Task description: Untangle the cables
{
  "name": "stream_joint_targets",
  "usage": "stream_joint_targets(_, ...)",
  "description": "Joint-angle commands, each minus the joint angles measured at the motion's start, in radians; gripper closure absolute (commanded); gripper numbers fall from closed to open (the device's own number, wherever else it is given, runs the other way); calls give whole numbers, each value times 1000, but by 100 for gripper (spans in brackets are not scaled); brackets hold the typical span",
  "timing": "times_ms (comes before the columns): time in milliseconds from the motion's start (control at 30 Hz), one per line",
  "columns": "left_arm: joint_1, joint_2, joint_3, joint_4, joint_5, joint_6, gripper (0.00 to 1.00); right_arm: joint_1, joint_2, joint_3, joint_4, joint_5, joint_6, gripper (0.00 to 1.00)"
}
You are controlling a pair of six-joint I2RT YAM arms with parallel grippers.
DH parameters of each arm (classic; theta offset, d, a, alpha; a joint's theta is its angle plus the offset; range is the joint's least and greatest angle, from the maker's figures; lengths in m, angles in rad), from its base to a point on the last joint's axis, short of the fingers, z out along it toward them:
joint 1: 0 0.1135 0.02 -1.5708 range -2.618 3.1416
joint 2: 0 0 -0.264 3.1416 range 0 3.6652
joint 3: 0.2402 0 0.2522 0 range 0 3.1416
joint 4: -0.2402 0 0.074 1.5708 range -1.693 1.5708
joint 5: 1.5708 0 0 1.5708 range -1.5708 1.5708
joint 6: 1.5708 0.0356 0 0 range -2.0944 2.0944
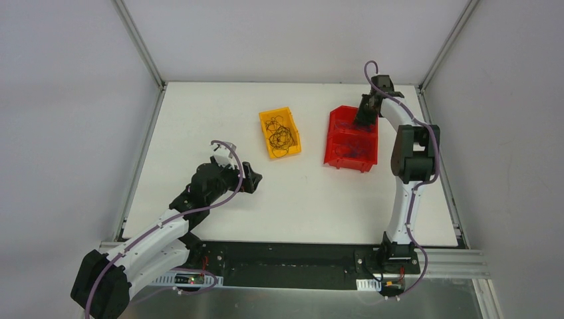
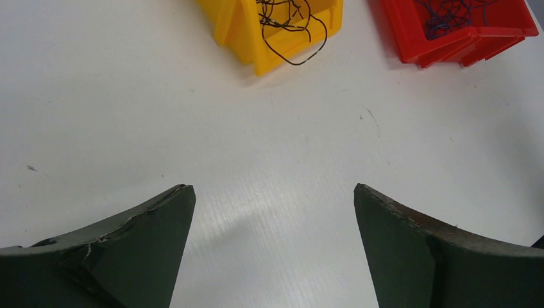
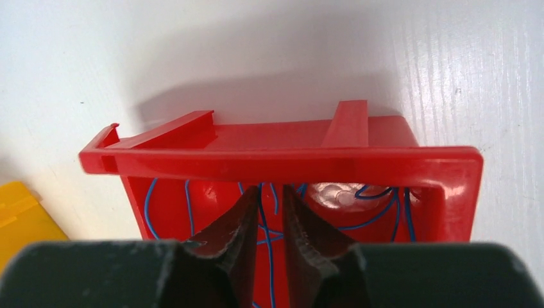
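Task's things: The thin curly blue wires (image 3: 270, 256) lie in the red plastic open-fronted bin (image 3: 289, 157) near the far right corner of the white table (image 1: 199, 133). The thin black wires (image 1: 281, 135) sit knotted in the yellow plastic bin (image 1: 267, 119), toward the far edge and about midway between the sides. One black loop hangs over that bin's front lip.
Right tool: The right tool (image 3: 269, 189) is down inside the red bin with its jaws only a sliver apart. One blue strand runs through the gap. It looks loose rather than pinched, though you cannot be sure from here.
Left tool: The left tool (image 2: 271, 187) is spread wide and holds nothing. It hangs over bare table a little left of the middle, a short way in front of the yellow bin.
Step in hand: This is probably handling a single blue strand in the red bin.
Doing it well: Work one strand at a time and lift straight up and slowly, so the curls slide free instead of cinching.
Watch for: A neighbouring strand may ride up with it, or the light bin may be dragged or tipped.
Spare arm: Bring the left tool over to steady the bin's rim if it shifts.
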Motion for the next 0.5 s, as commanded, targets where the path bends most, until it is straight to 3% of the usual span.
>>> stream_joint_targets(0, -6, 9, 28, 30, 1, 16, 1, 18, -149, 33, -23, 39, 6, 75)
stream_joint_targets(67, -6, 12, 30, 31, 3, 16, 1, 21, -194, 34, -31, 36, 8, 72)
stream_joint_targets(133, -6, 13, 30, 30, 3, 16, 1, 23, -242, 30, -41, 30, 12, 60)
stream_joint_targets(333, -6, 1, 26, 30, -1, 15, 1, 27, -419, -58, -31, 13, 28, 2)
stream_joint_targets(467, -7, -17, 25, 26, -6, 1, 1, 27, -589, -213, 42, -11, 107, 1)
